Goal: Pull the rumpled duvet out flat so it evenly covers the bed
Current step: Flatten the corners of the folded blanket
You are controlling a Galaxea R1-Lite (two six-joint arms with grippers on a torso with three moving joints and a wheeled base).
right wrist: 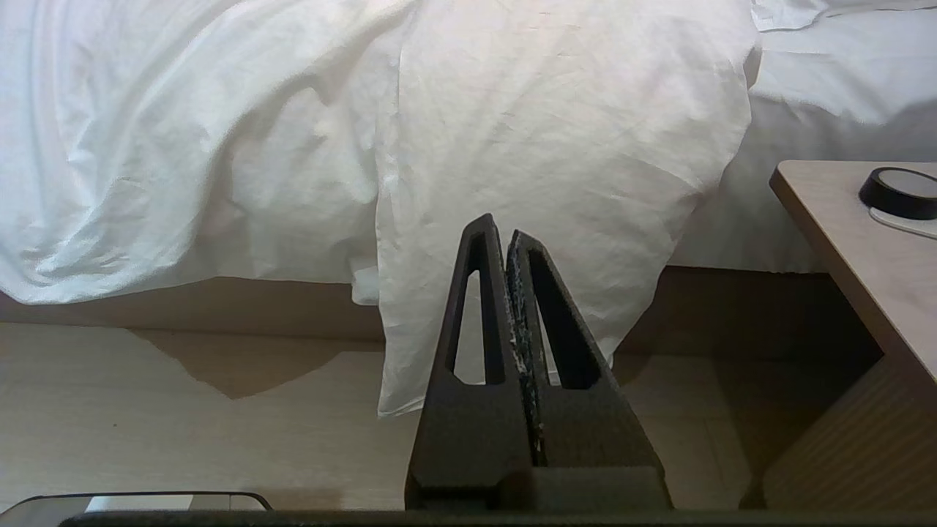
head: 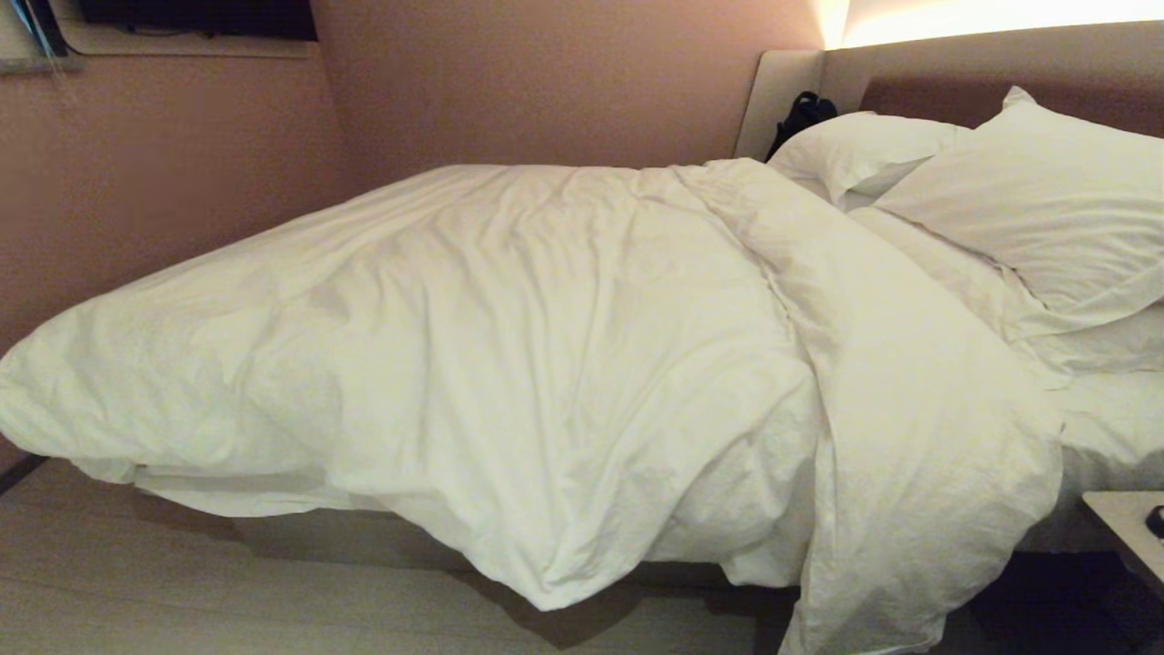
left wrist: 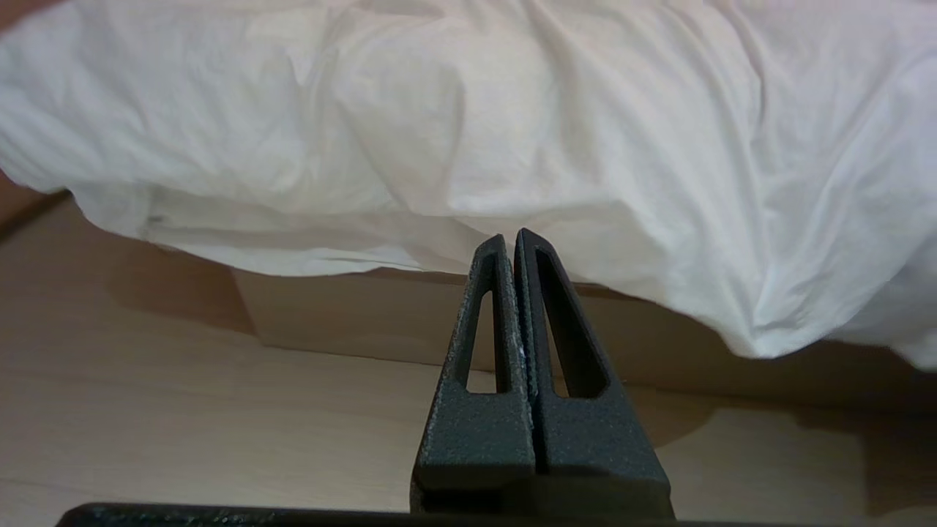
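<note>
1. The duvet point(head: 509, 364) lies rumpled across the bed point(head: 1114, 428), filling the centre of the head view; one flap spills over the near edge at lower right.
2. Two pillows point(head: 1037, 200) rest at upper right (against the headboard point(head: 946, 73)).
3. The left gripper point(left wrist: 510, 241) hangs before the bed base, fingers pressed together, holding nothing.
4. The right gripper point(right wrist: 498, 234) hangs before the hanging flap, likewise closed and empty.
5. A bedside table point(right wrist: 842, 234) sits at right.

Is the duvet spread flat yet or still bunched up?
Still bunched. The duvet lies rumpled and skewed, one flap hanging over the bed's near side toward the floor, leaving the sheet by the pillows bare.
</note>
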